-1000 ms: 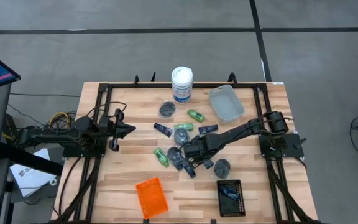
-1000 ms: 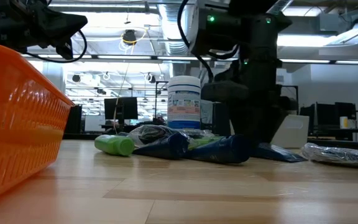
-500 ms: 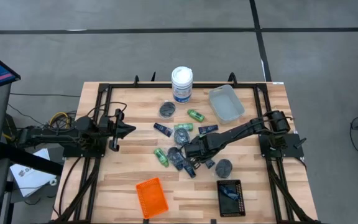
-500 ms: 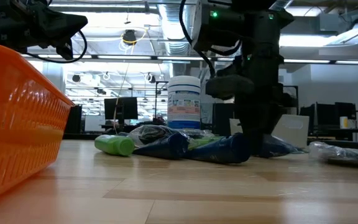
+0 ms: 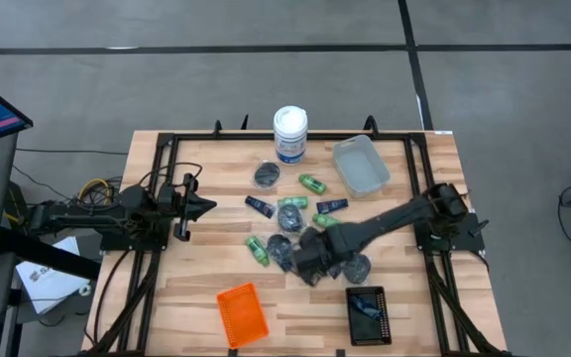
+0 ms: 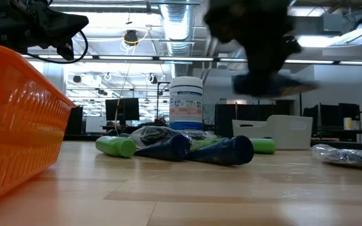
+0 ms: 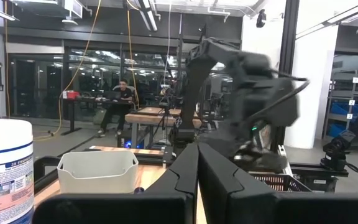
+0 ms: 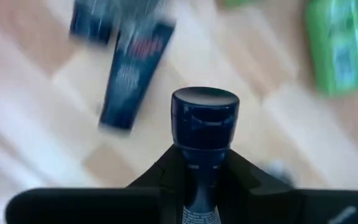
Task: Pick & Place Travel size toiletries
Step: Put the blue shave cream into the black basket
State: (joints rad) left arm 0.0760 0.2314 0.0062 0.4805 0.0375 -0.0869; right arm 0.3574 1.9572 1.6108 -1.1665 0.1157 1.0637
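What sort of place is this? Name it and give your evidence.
Probably a robotics lab or industrial workshop: exposed ceiling ducts overhead, rows of monitors on benches behind the table, and a person seated at a distant workbench.

my right gripper (image 5: 312, 260): above the near middle of the table (image 5: 196, 297), clamped on 1 tube (image 8: 204, 134), lifted off the wood.
my left gripper (image 5: 204, 206): at the table's left side, well apart from the pile.
pile of toiletries (image 5: 284, 243): mid-table, just left of my right gripper.
canister (image 5: 289, 134): far edge, middle.
clear tray (image 5: 360, 165): right of the canister.
mesh tray (image 5: 241, 314): near edge, left of the black tray (image 5: 370, 314).
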